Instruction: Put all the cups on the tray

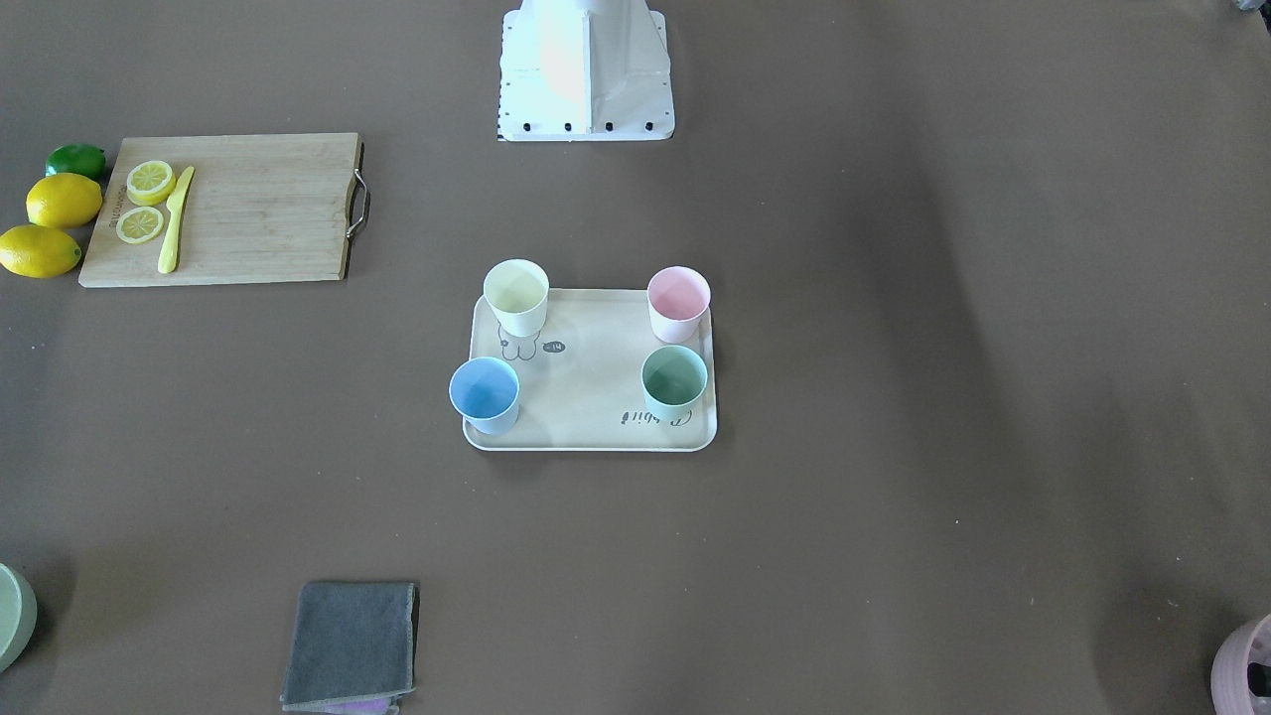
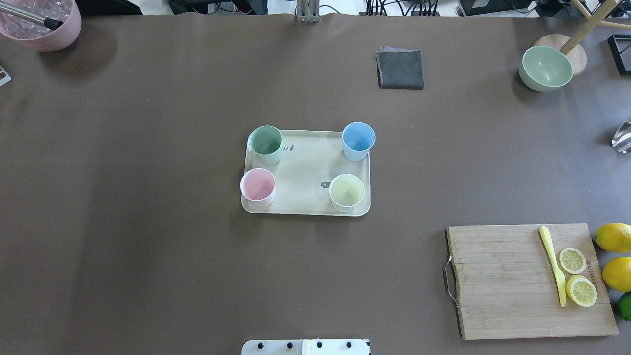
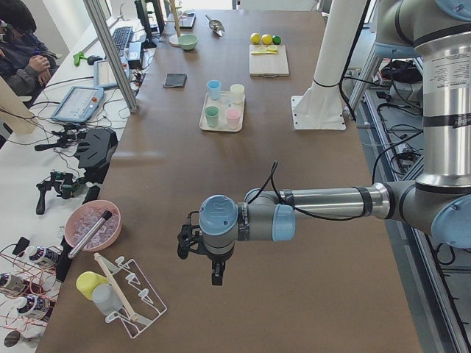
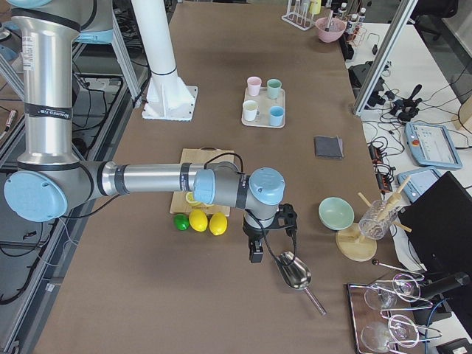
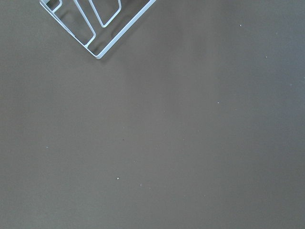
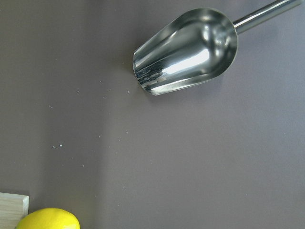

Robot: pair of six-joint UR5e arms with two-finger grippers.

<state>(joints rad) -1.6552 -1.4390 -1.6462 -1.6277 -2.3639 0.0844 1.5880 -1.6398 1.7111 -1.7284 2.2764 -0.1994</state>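
Note:
The cream tray (image 2: 300, 172) lies at the table's middle. All four cups stand upright on it, one near each corner: mint green (image 2: 265, 144), light blue (image 2: 358, 140), pale pink (image 2: 257, 186) and pale yellow (image 2: 346, 192). The front-facing view shows the same tray (image 1: 586, 382). My left gripper (image 3: 215, 278) hangs over bare table far from the tray, at the table's left end. My right gripper (image 4: 255, 256) hangs at the right end, by the lemons. Both appear only in side views, so I cannot tell whether they are open or shut.
A wooden cutting board (image 2: 503, 281) holds lemon slices and a yellow knife, with whole lemons (image 2: 613, 236) beside it. A grey cloth (image 2: 400, 69), a green bowl (image 2: 545, 68) and a mauve pot (image 2: 42, 22) sit at the far edge. A metal scoop (image 6: 190, 50) lies under the right wrist and a wire rack (image 5: 95, 24) under the left.

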